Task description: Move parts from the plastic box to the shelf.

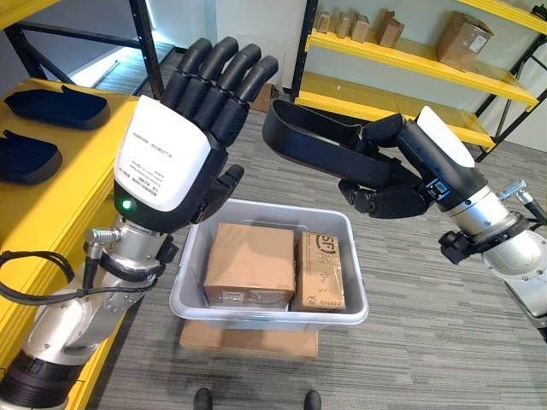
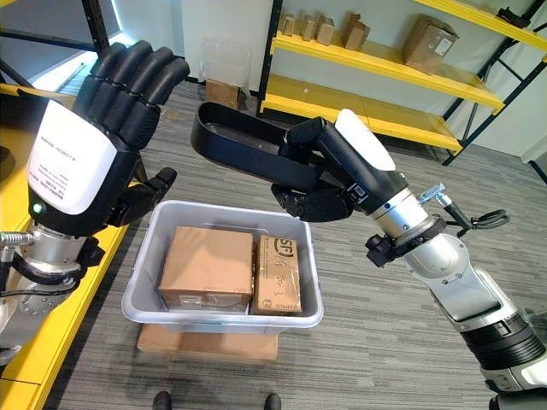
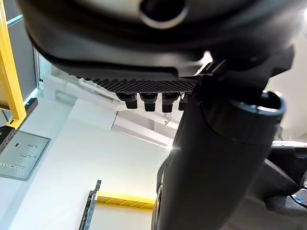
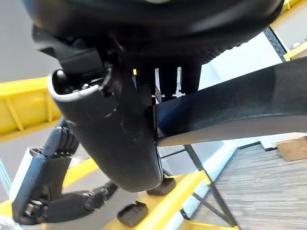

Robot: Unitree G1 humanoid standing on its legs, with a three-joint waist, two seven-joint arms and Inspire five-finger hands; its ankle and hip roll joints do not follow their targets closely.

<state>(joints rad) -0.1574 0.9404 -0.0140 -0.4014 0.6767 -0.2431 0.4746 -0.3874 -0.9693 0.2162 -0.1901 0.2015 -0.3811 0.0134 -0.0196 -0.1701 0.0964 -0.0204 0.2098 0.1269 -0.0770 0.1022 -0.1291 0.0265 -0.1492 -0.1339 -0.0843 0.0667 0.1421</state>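
While the right hand [image 2: 329,192] grips a long black part [image 2: 244,145] by one end, fingers and thumb curled round it, the piece hangs in mid-air at the centre of the frame, above the far rim of the grey box [image 2: 224,320]. Its free end points toward the upper left, close beside the left hand's fingers. The left hand [image 1: 184,120] stands raised at the left of the frame, fingers straight and close together, thumb out, holding nothing; it sits between the part and the yellow shelf [image 1: 51,201] along the left edge. Two more black parts [image 1: 55,107] already lie on that shelf at the upper left. Two cardboard cartons [image 1: 249,260] sit side by side in the box, which rests on a flat piece of cardboard [image 1: 248,340] on the grey floor. More yellow shelving with small cartons [image 1: 461,36] runs across the upper right.

The hold looks like the weak point: the part is long and gripped only at one end, so its weight could tip it downward or twist it out of the fingers on the swing leftward. The raised left hand stands in that path and might be struck by the free end. A low carry could catch the box rim, and a careless landing might knock the two parts already on the shelf.
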